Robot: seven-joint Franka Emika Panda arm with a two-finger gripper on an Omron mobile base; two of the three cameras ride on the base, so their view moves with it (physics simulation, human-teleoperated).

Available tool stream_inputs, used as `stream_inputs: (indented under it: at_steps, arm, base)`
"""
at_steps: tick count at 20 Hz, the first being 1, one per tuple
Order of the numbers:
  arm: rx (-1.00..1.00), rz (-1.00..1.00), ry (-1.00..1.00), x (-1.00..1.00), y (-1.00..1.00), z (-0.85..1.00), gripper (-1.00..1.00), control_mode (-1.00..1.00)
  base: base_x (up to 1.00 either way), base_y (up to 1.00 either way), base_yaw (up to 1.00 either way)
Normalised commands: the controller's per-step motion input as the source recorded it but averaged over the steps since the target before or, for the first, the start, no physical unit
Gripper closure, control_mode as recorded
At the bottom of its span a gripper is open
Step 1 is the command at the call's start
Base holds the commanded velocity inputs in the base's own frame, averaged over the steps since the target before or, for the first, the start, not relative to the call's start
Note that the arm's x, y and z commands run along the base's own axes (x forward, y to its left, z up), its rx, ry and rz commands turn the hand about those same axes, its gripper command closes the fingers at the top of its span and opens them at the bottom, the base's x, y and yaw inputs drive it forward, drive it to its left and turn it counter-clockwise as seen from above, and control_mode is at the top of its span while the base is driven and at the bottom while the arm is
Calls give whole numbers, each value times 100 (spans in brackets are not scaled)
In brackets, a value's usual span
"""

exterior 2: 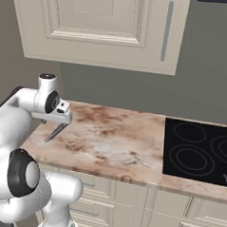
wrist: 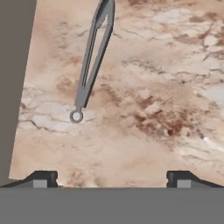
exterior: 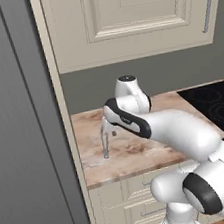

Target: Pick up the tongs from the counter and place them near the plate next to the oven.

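a kitchen corner with cream panelled wall cabinets [exterior: 121,17] above a grey backsplash, and a beige stone-look worktop [exterior 2: 113,144] mottled reddish-brown on cream drawers. a black glass cooktop [exterior 2: 198,151] is set into the worktop at its right end, and a tall dark grey panel [exterior: 20,127] stands at its left. the slim grey metal tongs [wrist: 92,61] lie flat on the worktop near its left end, arms joined at a small ring. the hand [wrist: 111,178] hovers over the worktop close to the tongs without touching them, its two dark fingertips [wrist: 41,178] spread wide with nothing between them. the white arm reaches in from the base over the left part of the worktop.
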Motion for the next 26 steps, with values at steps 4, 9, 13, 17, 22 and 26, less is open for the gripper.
stream_inputs:
  at_steps: [4, 9, 13, 17, 22, 26]
  arm:
    - [0, -1, 1, 35, 28, -41, -100, -100]
    - [0, -2, 1, 26, 28, -39, -100, -100]
    - [0, -2, 0, 16, 21, -33, -100, -100]
    - [0, -2, 0, 12, 4, -34, -100, -100]
    - [0, -3, 0, 14, 0, -29, -100, -100]
    - [0, -2, 0, 17, 0, -15, -100, -100]
  base:
    - [0, 0, 0]
    - [0, 0, 0]
    - [0, 0, 0]
    - [0, 0, 0]
    - [0, 0, 0]
    - [0, 0, 0]
